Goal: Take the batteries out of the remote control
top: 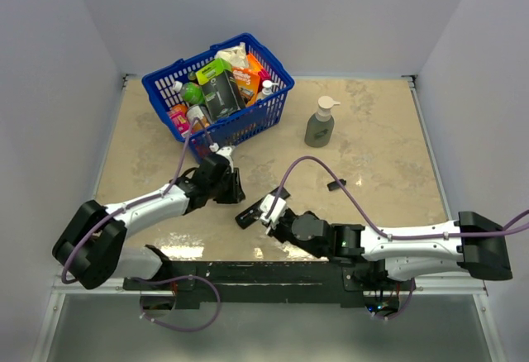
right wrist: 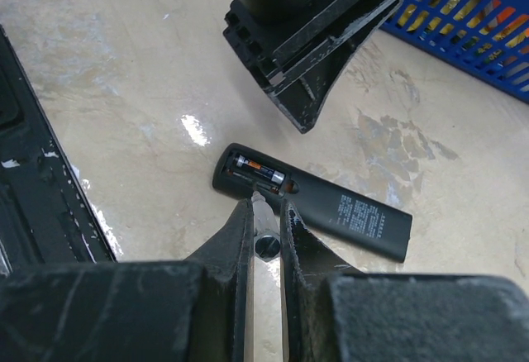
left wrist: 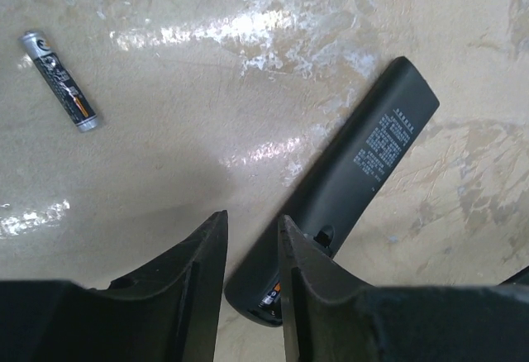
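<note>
The black remote control (right wrist: 347,211) lies on the table with its slot face up and uncovered; it also shows in the top view (top: 246,216) and the left wrist view (left wrist: 364,164). One battery (right wrist: 259,172) sits in the far side of the slot. A second battery (left wrist: 59,81) lies loose on the table. My right gripper (right wrist: 266,205) is shut on a short silvery metal rod (right wrist: 266,242), and the rod's tip is held up clear of the slot. My left gripper (left wrist: 252,217) hovers just beyond the remote's slot end, jaws a narrow gap apart and empty.
A blue basket (top: 277,102) full of groceries stands at the back left. A grey-green pump bottle (top: 321,122) stands at the back centre. A small black cover piece (top: 335,184) lies to the right of the grippers. The two grippers (top: 234,187) (top: 266,211) are close together.
</note>
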You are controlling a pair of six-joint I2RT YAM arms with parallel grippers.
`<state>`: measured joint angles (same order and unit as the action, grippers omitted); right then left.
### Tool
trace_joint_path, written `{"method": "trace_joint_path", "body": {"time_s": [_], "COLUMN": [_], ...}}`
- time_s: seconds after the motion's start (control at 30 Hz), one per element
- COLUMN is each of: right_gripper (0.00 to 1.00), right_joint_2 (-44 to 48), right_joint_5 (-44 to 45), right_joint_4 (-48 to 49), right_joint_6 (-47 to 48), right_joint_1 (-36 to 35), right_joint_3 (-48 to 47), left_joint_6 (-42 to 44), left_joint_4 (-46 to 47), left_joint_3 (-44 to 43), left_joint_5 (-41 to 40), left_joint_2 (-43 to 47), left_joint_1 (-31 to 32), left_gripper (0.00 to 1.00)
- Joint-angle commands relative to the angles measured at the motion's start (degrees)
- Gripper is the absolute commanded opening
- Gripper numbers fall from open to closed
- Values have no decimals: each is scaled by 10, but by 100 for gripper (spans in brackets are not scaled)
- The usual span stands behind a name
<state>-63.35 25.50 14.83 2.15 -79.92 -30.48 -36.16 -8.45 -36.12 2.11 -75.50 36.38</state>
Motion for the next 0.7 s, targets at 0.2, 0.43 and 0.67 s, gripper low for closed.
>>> {"method": "trace_joint_path", "body": {"time_s": [0.2,0.43,0.67], "right_gripper": [0,0,0], "right_joint_2": [-13,-16,-10], "right_joint_5": [46,54,63], "right_joint_4": [42,58,78], "right_joint_6": [-30,-41,-69], "right_joint_1": [-1,-1,-1], "right_joint_3": [8,24,53], "left_joint_6": [14,7,0], "left_joint_4": [35,64,98], "left_joint_3": [30,54,72], "left_joint_5": [64,105,136], "left_joint_2": [-21,-20,-25], "left_joint_1": [-3,-3,-2], "left_gripper": [34,31,26]}}
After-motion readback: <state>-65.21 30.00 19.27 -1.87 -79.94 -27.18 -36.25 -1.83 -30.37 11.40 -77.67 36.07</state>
